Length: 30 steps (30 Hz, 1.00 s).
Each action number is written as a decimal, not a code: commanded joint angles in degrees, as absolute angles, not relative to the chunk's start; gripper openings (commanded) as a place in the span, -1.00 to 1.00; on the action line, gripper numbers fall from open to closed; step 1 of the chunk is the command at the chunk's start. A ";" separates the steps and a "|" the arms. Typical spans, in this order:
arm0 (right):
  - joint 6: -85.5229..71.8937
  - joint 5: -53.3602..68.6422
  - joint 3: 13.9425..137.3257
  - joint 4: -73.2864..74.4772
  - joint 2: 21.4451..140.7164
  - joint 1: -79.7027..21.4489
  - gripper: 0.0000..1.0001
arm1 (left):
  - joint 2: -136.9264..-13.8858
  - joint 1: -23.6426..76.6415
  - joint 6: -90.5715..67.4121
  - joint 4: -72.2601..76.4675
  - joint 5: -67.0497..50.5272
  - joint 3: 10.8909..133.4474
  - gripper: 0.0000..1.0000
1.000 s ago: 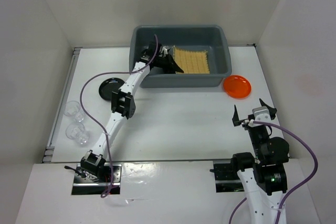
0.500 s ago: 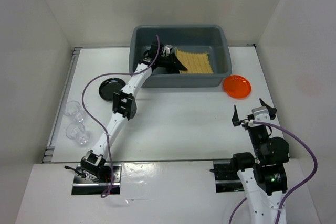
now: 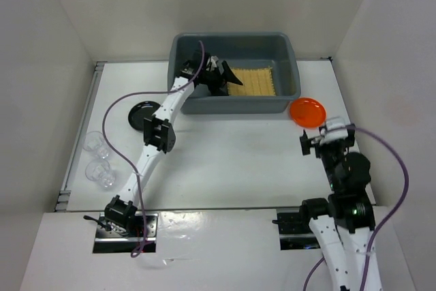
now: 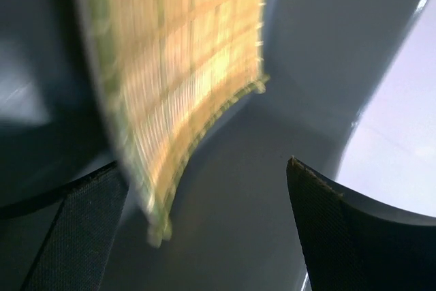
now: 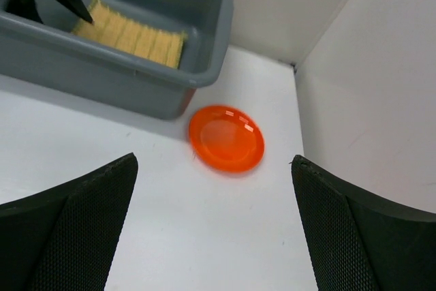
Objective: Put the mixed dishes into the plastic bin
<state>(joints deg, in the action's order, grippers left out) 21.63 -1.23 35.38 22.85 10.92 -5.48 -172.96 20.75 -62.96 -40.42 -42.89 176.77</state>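
Left pincer: inside the bin, jaws wide apart and holding nothing. The woven mat lies just beyond its fingers on the bin floor; the left wrist view is too blurred to show whether a mat edge touches a finger. Right pincer: jaws also spread wide and empty, raised above the table near the orange plate, which sits on the table just outside the bin's right front corner. The black plate rests left of the bin. The 2 clear cups stand near the table's left edge, well apart from the bin. Progress, as judged: 1 of 5 dishes is in the bin, and 4 remain outside it, namely 2 plates and 2 cups.
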 commanded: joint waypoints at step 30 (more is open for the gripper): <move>10.73 27.59 76.91 35.87 95.54 25.03 0.96 | -90.75 29.02 -32.85 -44.87 4.50 102.82 1.00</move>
